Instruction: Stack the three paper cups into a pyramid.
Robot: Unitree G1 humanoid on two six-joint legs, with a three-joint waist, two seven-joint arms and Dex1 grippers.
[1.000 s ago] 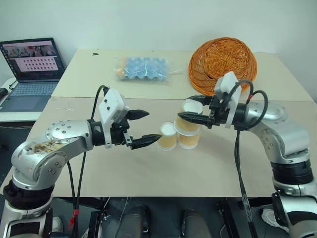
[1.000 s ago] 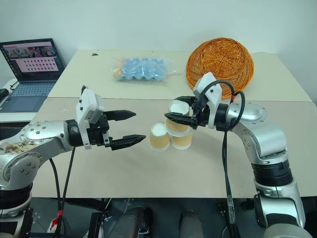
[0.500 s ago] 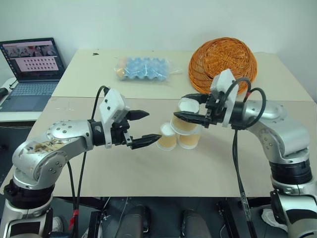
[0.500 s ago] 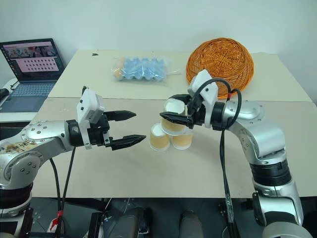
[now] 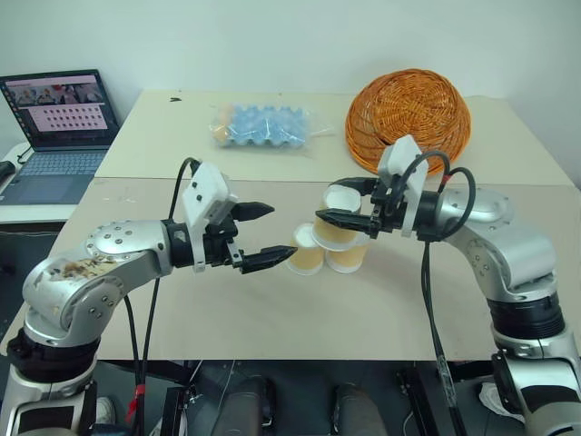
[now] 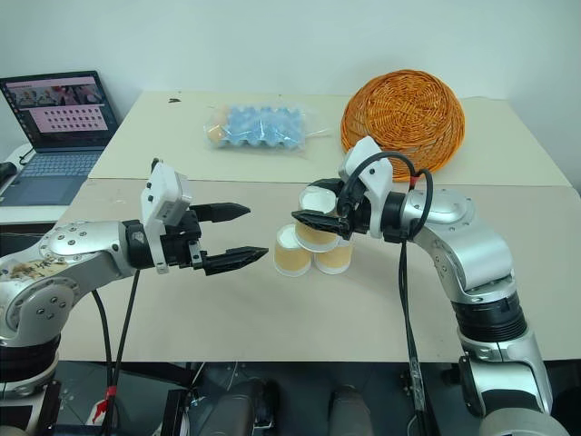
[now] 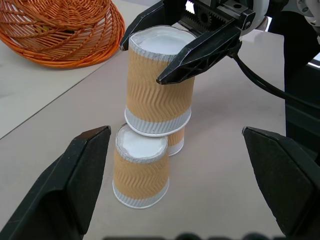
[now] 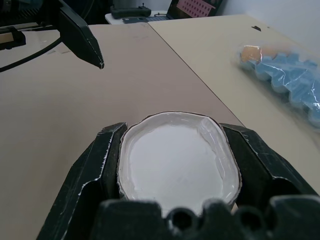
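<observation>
Your right gripper [image 5: 338, 204] is clamped around the top cup [image 7: 159, 85], one black finger on each side near its white upturned base (the wrist camera shows that base squeezed slightly oval between the fingers). That cup sits upside down on the two lower cups, resting on the near-left cup [image 7: 140, 172] and the far-right cup [image 6: 333, 257], though its bottom edge looks a little off-centre and slightly tilted, so you cannot tell whether its weight is fully on them. The two lower cups stand upside down side by side on the table [image 5: 300, 318], touching or very nearly so, about midway between your two arms.

Your left gripper [image 5: 262, 234] hangs just left of the stack with its fingers spread wide and nothing between them, its tips pointing toward the near-left cup but clear of it.

Farther back on the right lies the wicker basket [image 5: 408, 113], flat on the table; the blue egg tray in plastic wrap [image 5: 261, 125] lies far centre, and a laptop [image 5: 59, 127] stands open at the far left
</observation>
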